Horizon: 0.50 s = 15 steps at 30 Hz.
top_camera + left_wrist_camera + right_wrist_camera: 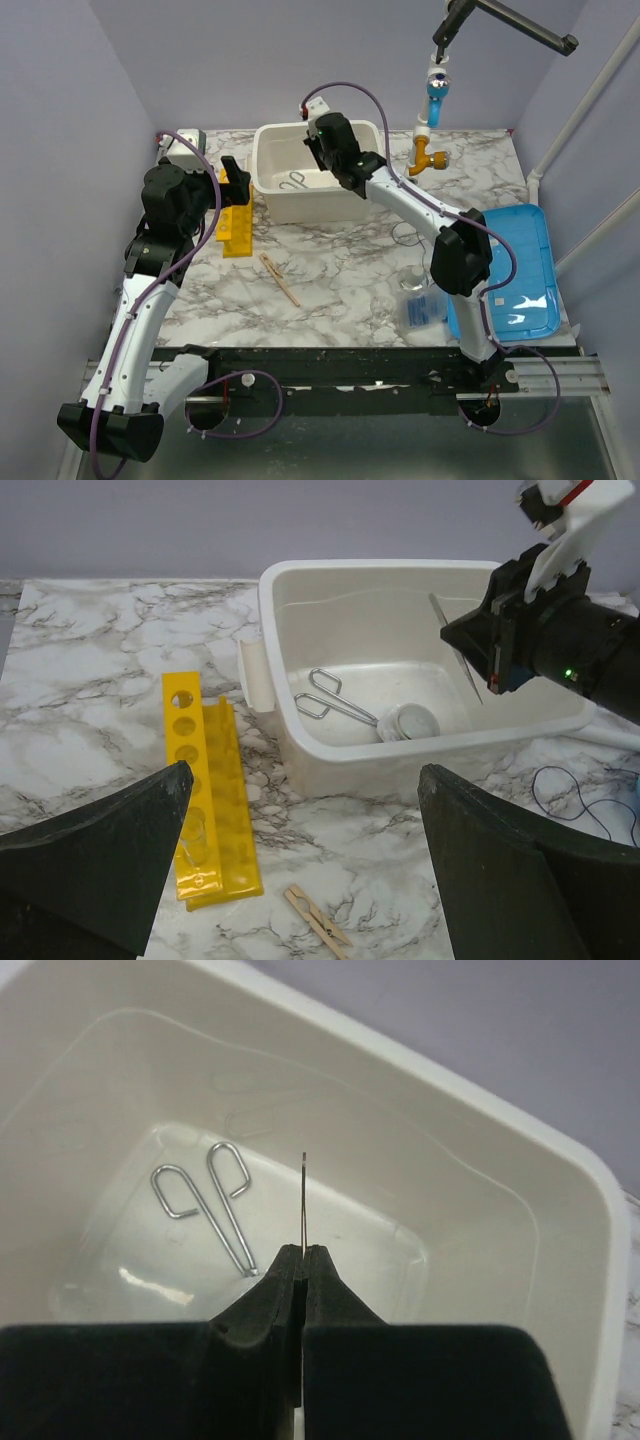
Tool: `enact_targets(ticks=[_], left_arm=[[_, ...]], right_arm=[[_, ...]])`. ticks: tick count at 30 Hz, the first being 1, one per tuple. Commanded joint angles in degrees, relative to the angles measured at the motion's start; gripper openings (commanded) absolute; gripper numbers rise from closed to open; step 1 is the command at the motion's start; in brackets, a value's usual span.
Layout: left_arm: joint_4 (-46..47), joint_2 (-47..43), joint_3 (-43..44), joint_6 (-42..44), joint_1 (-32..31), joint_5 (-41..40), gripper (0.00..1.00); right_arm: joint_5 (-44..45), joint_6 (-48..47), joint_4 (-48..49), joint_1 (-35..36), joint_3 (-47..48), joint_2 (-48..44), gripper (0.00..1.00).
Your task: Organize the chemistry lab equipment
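My right gripper (303, 1252) is shut on a thin flat piece (303, 1200), seen edge on, and holds it inside the white bin (560, 1150). Silver metal tongs (225, 1210) lie on the bin's floor; in the left wrist view the tongs (335, 705) sit beside a small clear jar (410, 722). My left gripper (305, 780) hangs open over the marble table, nothing between its fingers. Below it lie the yellow holed tube rack (200, 780) and a tan wooden peg (318, 918). A clear bag with blue contents (425, 305) rests by the right arm.
A blue tray (520, 270) sits at the right edge. A stand with a blue and orange fitting (432, 100) rises at the back right. The white part at the back left is the camera housing on my left arm. A thin wire ring (408, 235) lies right of the bin.
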Motion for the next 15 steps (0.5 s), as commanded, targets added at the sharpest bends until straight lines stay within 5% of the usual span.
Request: enact_targets(ticks=[1, 5, 11, 15], left_arm=[[1.0, -0.6, 0.4, -0.4, 0.1, 0.3, 0.99], [1.0, -0.5, 0.3, -0.4, 0.1, 0.2, 0.99], [1.0, -0.5, 0.4, -0.4, 0.1, 0.3, 0.99], [0.8, -0.5, 0.4, -0.4, 0.1, 0.3, 0.99]], right_arm=[[-4.7, -1.9, 1.0, 0.2, -4.2, -1.0, 0.01], [-3.8, -1.5, 0.8, 0.1, -5.2, -0.5, 0.07], [-3.9, -1.3, 0.5, 0.1, -5.0, -1.1, 0.44], [-3.9, -0.8, -0.2, 0.2, -4.5, -1.8, 0.55]])
